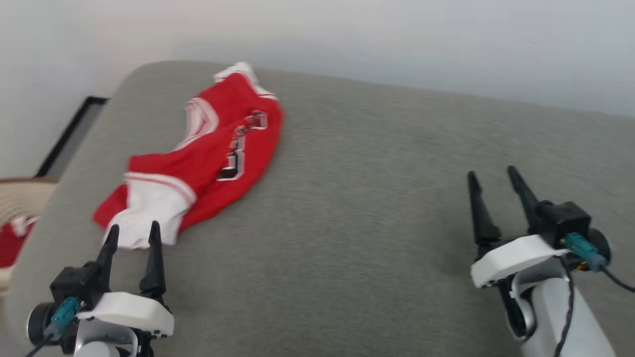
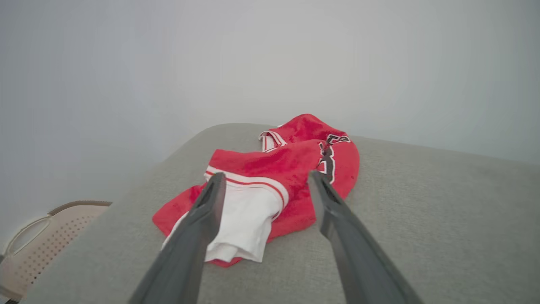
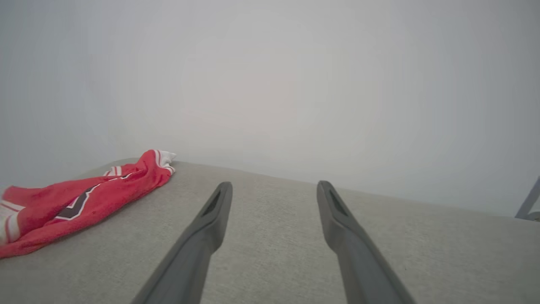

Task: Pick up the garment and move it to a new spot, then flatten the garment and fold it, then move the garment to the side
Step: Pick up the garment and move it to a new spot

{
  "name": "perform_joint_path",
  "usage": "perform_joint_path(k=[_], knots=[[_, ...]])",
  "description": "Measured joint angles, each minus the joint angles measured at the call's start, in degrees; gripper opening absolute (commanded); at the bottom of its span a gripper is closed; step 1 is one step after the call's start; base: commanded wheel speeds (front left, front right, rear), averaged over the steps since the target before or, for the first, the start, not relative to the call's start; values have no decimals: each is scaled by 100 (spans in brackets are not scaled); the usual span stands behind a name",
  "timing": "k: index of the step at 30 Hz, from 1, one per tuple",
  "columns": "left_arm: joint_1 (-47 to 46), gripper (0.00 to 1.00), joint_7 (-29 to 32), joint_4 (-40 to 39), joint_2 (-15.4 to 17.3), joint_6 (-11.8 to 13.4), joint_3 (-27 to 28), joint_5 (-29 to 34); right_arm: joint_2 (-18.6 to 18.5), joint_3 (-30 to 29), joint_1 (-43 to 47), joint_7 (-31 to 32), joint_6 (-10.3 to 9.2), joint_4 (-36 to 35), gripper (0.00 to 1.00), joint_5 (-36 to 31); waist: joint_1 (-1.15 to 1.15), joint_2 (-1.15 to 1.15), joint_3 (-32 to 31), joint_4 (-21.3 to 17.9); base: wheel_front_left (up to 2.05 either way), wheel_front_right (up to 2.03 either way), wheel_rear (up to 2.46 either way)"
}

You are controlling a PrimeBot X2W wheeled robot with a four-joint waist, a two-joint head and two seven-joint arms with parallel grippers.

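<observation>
One garment (image 1: 223, 144) lay crumpled near the grey pad's (image 1: 372, 223) far-left corner, white sleeve nearest the robot. Two grippers, both spread & empty: left gripper (image 1: 134, 226) just before the sleeve, right gripper (image 1: 491, 172) well apart over wide bare pad. One basket (image 1: 20, 198) sat beyond the left edge.

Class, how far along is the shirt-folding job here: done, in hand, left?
Done: nothing visibly; the crumpled red jersey shirt with white sleeves lies on the grey fabric cushion. In hand: the open left gripper points at a white sleeve; the open right gripper stands apart. Left: lifting, moving, flattening, folding, setting aside.
</observation>
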Motion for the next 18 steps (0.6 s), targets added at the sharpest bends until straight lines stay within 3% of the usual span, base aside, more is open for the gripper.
perform_joint_path(k=[11, 18], knots=[[310, 100, 0, -69, -286, 1, 350, 221, 79, 556, -19, 0, 14, 280, 100, 233, 0, 0, -172, 1120, 0, 0, 0], [522, 100, 0, -193, -398, 1, 486, 242, 107, 802, -21, 0, 14, 363, 100, 320, 0, 0, -315, 1517, 0, 0, 0]])
